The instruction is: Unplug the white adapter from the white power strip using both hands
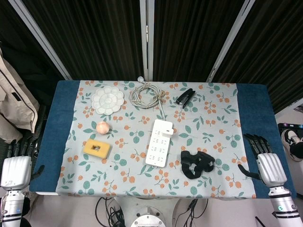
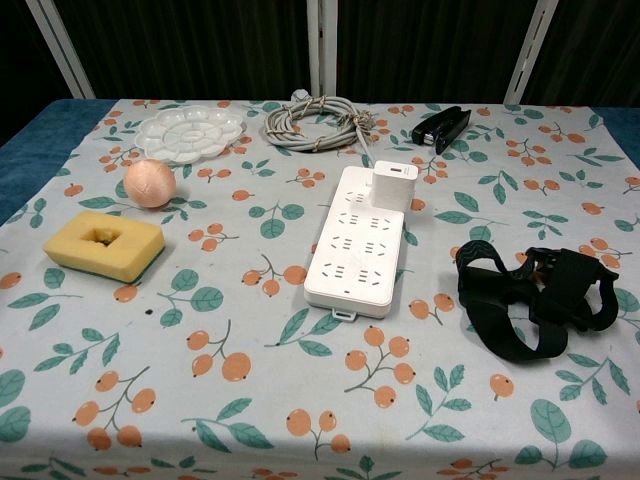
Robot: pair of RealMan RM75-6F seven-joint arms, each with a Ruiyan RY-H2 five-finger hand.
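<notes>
The white power strip [image 1: 159, 143] [image 2: 359, 239] lies lengthwise in the middle of the floral cloth. A white adapter [image 2: 392, 186] [image 1: 163, 126] stands plugged into its far end. The strip's grey cord [image 1: 146, 96] [image 2: 314, 124] is coiled behind it. My left hand [image 1: 17, 164] rests beyond the table's left edge with its fingers apart and nothing in it. My right hand [image 1: 266, 161] sits at the table's right edge, fingers spread and empty. Both hands are far from the strip, and the chest view shows neither of them.
A yellow sponge [image 2: 103, 244] and a pink ball [image 2: 150, 183] lie left of the strip. A white palette dish [image 2: 190, 134] sits at the back left. A black stapler [image 2: 441, 127] is at the back right. A black strap bundle [image 2: 532, 298] lies right of the strip.
</notes>
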